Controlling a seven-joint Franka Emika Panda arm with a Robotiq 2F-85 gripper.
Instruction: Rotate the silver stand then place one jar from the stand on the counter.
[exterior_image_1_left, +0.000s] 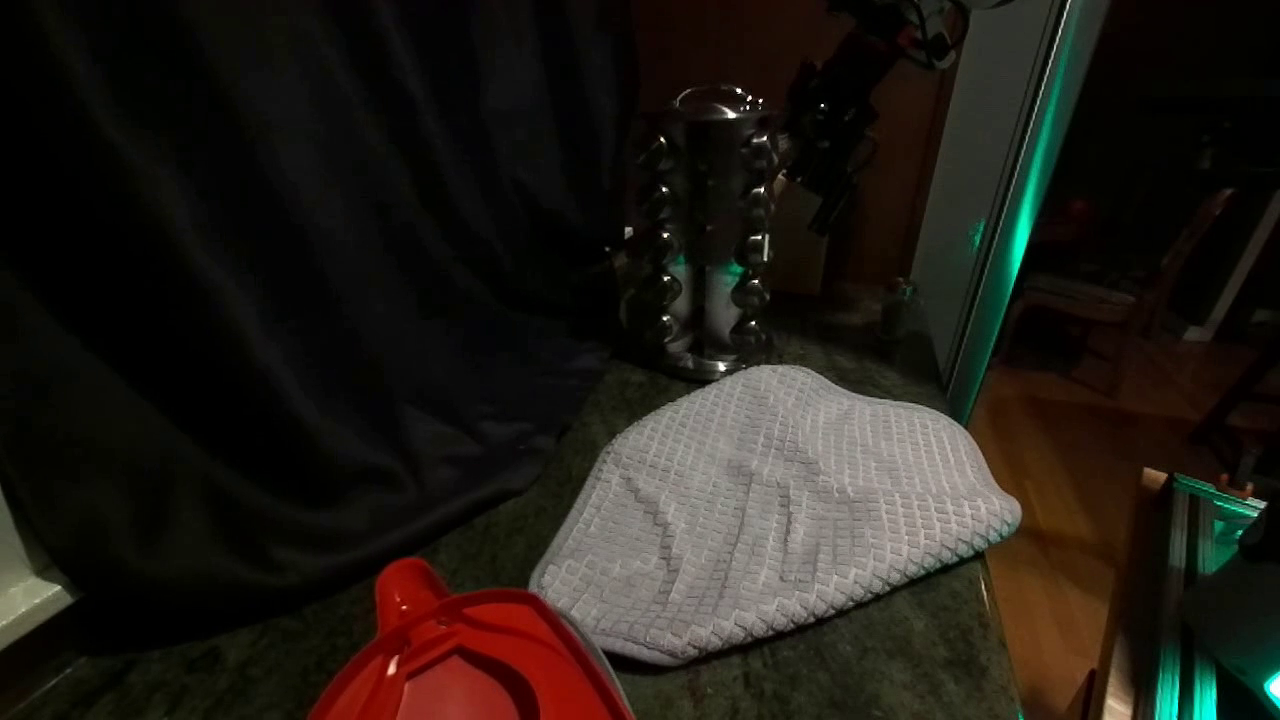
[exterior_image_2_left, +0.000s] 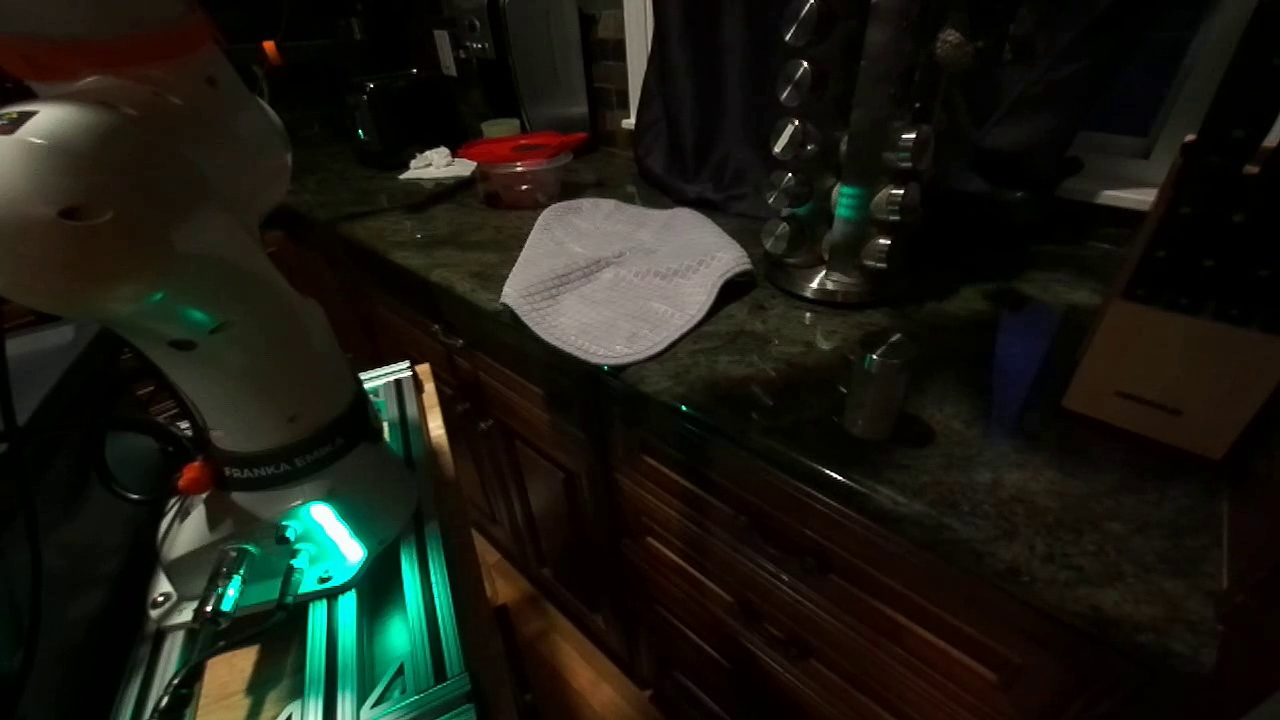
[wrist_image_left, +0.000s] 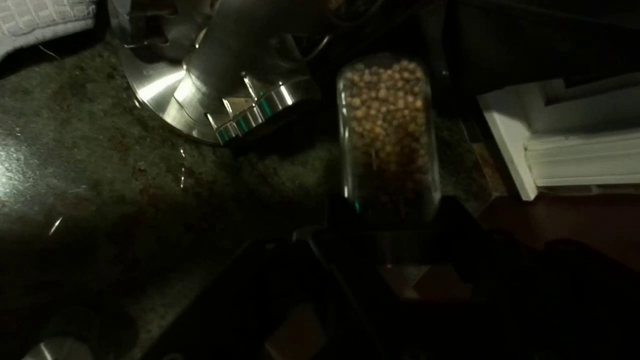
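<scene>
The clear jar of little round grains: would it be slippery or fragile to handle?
The clear jar may be slippery, given its smooth, shiny sides. It looks like glass, so probably breakable. The grains inside likely give it some weight.

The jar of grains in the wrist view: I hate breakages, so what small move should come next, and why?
Probably ease the jar of grains slightly farther from the silver stand before lowering it: the gripper appears to hold it by one end, near the stand, not yet on the counter.

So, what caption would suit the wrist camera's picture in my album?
A claw holds a clear jar of small round tan grains above the dark counter, the silver stand nearby.
</scene>
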